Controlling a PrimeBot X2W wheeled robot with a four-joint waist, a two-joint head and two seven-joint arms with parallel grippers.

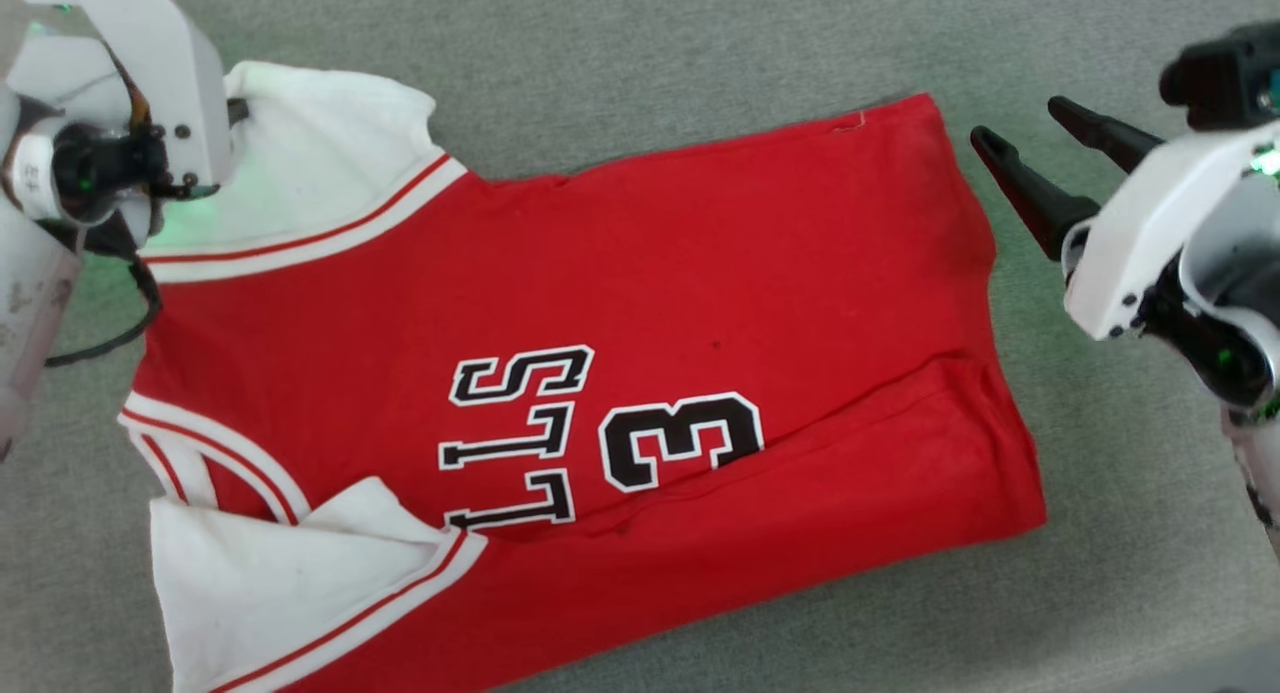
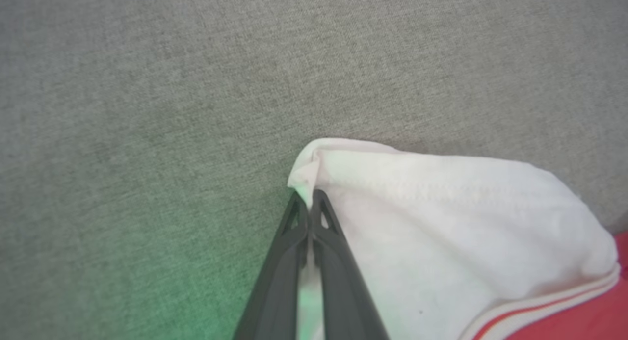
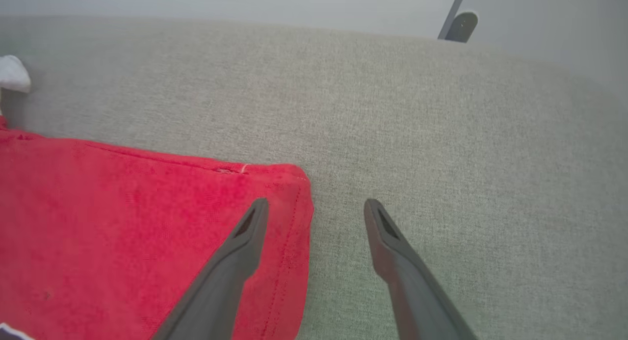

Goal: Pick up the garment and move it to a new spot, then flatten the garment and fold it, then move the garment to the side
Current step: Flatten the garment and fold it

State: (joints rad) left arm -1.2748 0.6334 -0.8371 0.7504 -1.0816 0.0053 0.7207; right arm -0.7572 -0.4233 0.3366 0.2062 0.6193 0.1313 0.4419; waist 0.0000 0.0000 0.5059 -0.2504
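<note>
— Looking from the head view, where does the garment (image 1: 640, 303) lie?
— Spread sideways on the grey woven surface (image 1: 640, 33), collar toward the robot's left, hem toward its right. The near long side (image 1: 850, 473) is already folded in over part of the number. The left arm's pale wrist housing (image 1: 150, 73) hangs over the far white sleeve (image 1: 320, 143). The right tool (image 1: 1017, 120) is spread, just beside the far hem corner (image 1: 900, 123).
— And the left wrist view?
— The left tool (image 2: 308, 200) is pressed together, pinching the sleeve's tip, which puckers above its fingertips.
— The right wrist view?
— One finger (image 3: 245, 237) lies over the red cloth and the other (image 3: 387, 242) over bare surface, so the jaws straddle the hem edge. They hover above it, not touching.
— So how should the step go?
— It looks like the far side's fold. The right tool likely needs to drop and close on the corner through both layers. Both tools should then lift together and carry the far edge toward the near one at an even pace, cloth taut, so the crease runs straight.
— Anything in the way?
— A black cable (image 1: 125, 340) loops by the collar and could catch the shoulder trim. A dark post (image 3: 456, 23) stands beyond the surface's far edge, well apart.
</note>
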